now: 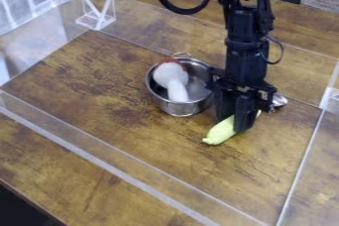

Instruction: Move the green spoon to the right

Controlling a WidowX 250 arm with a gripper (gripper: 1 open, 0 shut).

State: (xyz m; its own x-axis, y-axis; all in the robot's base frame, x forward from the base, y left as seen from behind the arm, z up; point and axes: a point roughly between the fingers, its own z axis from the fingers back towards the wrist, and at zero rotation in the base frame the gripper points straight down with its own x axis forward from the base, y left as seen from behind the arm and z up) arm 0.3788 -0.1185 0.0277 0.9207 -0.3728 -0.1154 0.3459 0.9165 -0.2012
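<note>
Green spoon (220, 132) lies on the counter (113, 121) beside the steel bowl (176, 108), its handle gripped by the end effector (237, 117); an off-centre grip risks handle rotation, and insufficient clearance could cause bowl contact

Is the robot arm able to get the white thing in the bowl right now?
Probably not yet: its claw seems busy with the green spoon. The white thing sticks up uncovered beside it, though.
</note>
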